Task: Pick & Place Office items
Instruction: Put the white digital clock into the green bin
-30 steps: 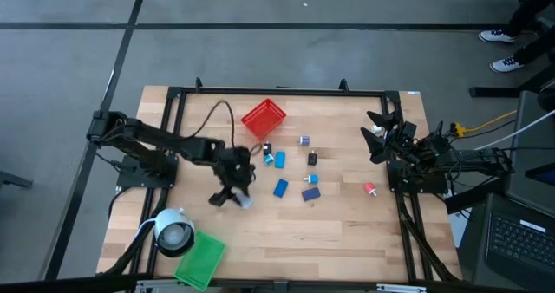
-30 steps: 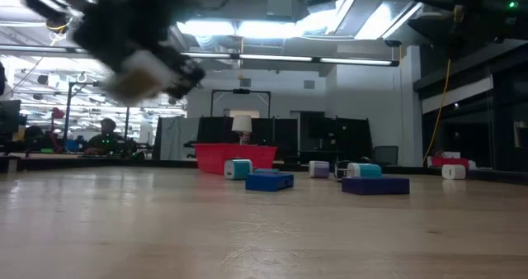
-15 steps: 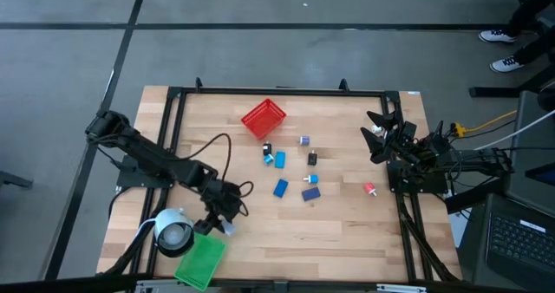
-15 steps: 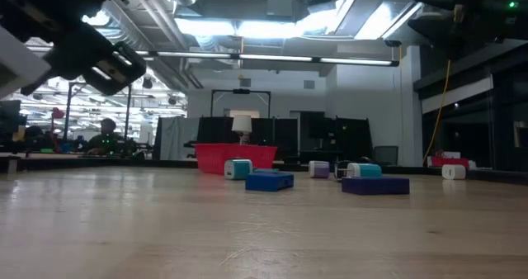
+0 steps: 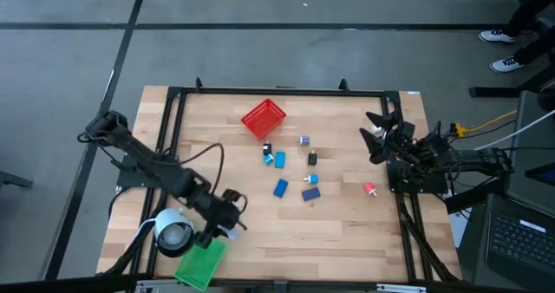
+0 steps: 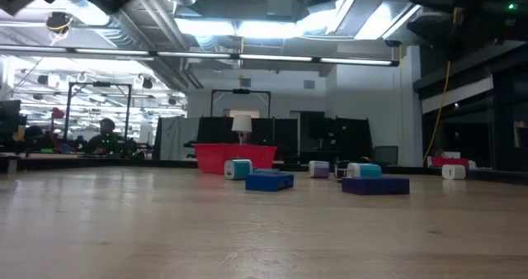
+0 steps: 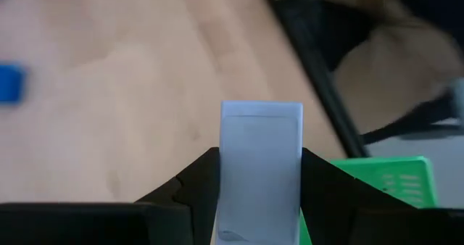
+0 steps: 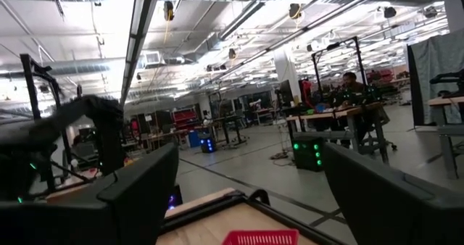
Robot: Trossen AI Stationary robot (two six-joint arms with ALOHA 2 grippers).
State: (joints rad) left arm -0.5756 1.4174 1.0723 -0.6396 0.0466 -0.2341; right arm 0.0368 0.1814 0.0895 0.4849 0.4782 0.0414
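one pale block [image 7: 261, 165] was clamped in the left tool [image 5: 221, 228], which over the last second had swung from the middle of the desk [image 5: 347, 232] to its near left corner, just beside the green tray [image 5: 198, 260]. that suggested the drop was close. the left arm reached out long and high, wrist angled toward the tray. the other items [image 5: 280, 188] lay mid-desk near the red basket [image 5: 263, 118]. the right tool [image 5: 380, 134] waited at the far right, fingers spread wide and empty.

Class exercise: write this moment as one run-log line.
left gripper: holds pale block, beside green tray | right gripper: open, parked | red basket
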